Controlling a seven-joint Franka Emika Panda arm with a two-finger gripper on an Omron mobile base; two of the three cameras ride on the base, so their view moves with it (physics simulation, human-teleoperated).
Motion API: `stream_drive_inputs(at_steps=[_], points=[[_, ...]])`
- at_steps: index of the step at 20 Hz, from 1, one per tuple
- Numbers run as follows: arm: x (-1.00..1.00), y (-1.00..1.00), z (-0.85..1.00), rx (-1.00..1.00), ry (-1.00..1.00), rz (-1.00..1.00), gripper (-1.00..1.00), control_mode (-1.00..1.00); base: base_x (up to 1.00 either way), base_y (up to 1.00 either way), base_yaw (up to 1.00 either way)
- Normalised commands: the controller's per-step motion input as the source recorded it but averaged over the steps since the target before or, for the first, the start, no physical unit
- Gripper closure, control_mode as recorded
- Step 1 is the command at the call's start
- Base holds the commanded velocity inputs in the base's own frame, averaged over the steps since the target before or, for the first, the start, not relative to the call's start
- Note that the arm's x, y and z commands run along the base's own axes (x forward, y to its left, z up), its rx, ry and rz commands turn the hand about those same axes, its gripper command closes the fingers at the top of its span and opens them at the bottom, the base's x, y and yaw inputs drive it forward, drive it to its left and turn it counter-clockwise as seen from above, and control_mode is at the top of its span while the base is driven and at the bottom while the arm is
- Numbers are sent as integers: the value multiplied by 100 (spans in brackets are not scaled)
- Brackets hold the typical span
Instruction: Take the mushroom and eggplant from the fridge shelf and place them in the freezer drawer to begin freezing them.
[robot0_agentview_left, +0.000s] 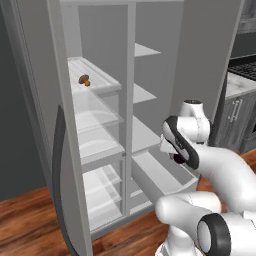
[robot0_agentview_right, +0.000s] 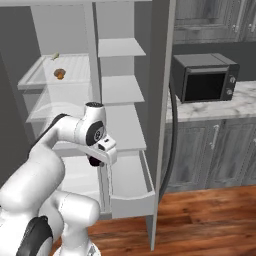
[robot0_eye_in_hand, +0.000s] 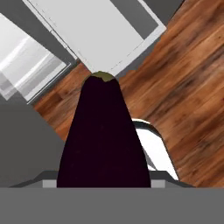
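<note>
Between the fingers, the eggplant (robot0_eye_in_hand: 103, 135) is clamped, long axis running straight out from the gripper (robot0_eye_in_hand: 103, 181). Its greenish stem tip points toward the freezer drawer (robot0_eye_in_hand: 105, 30).

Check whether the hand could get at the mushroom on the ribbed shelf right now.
Probably not yet: the hand is shut on the eggplant low beside the freezer drawer. The mushroom sits unobstructed on the fridge shelf above.

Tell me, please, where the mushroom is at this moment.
The mushroom lies on the ribbed fridge shelf, high in the left column in both base views, far above the open freezer drawer.
</note>
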Motion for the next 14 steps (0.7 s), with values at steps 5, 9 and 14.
stream_drive_inputs(at_steps=[5, 9, 14], points=[[68, -15, -64, 0, 11, -14, 100, -100, 0, 0, 0], [54, -19, -57, 0, 11, -13, 100, -100, 0, 0, 0], [30, -24, -69, 0, 11, -10, 100, -100, 0, 0, 0]])
